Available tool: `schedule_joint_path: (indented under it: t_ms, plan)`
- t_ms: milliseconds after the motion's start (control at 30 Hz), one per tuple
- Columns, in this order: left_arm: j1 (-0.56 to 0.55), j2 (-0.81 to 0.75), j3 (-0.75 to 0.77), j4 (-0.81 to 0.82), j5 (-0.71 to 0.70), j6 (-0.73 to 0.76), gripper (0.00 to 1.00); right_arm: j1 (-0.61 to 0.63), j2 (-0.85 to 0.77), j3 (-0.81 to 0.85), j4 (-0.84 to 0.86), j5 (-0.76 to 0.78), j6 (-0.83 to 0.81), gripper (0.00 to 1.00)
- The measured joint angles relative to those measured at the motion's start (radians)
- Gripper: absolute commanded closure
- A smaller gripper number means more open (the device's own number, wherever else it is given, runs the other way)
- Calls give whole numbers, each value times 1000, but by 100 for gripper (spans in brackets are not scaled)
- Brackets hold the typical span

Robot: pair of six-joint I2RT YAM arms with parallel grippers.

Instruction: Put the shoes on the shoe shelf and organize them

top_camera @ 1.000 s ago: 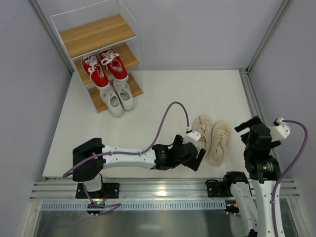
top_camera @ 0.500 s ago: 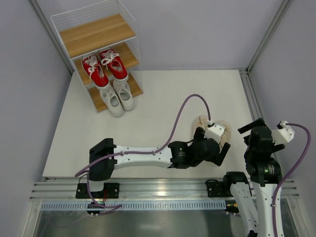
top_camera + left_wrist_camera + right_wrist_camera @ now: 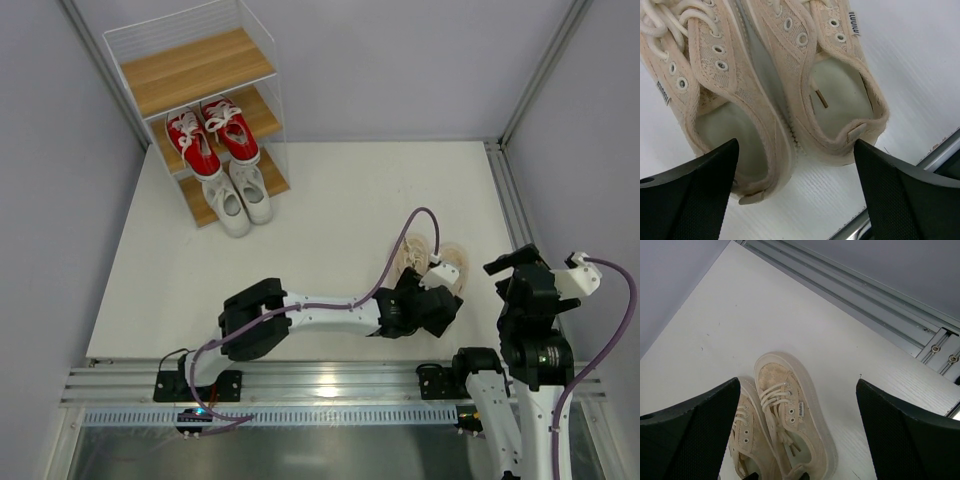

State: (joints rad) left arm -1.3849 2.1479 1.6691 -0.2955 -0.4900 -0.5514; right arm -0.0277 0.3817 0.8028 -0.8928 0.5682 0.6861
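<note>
Low across the near worktop [image 3: 330, 200], left arm [image 3: 330, 310] lay stretched rightward, wrist tipped down over the cream-beige pair [image 3: 785, 407]; left jaws stood wide, one finger either side of both heels, gripping nothing. Just beside, right arm [image 3: 530, 340] stood upright, right jaws wide, empty. On shoe shelf [image 3: 195, 70], red pair [image 3: 210, 135] sat on the middle tier, white pair [image 3: 240, 195] on the lowest.

Lab test cell: grey partition walls [image 3: 400, 60], aluminium rail [image 3: 300, 385], white tabletop [image 3: 330, 200].
</note>
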Motion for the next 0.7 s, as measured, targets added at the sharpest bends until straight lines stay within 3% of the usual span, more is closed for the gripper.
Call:
schedule_joint_path:
  t_ms: [33, 167, 500, 700]
  plan:
    - [6, 3, 2, 3, 4, -9, 18, 0, -1, 0, -1, -5, -1, 3]
    - [31, 22, 3, 33, 33, -43, 24, 0, -9, 0, -2, -29, -7, 3]
    - [47, 8, 2, 31, 63, -111, 8, 0, -28, -9, 2, -76, -36, 3]
    - [58, 8, 84, -53, 39, -134, 8, 0, -25, -18, 7, -100, -37, 3]
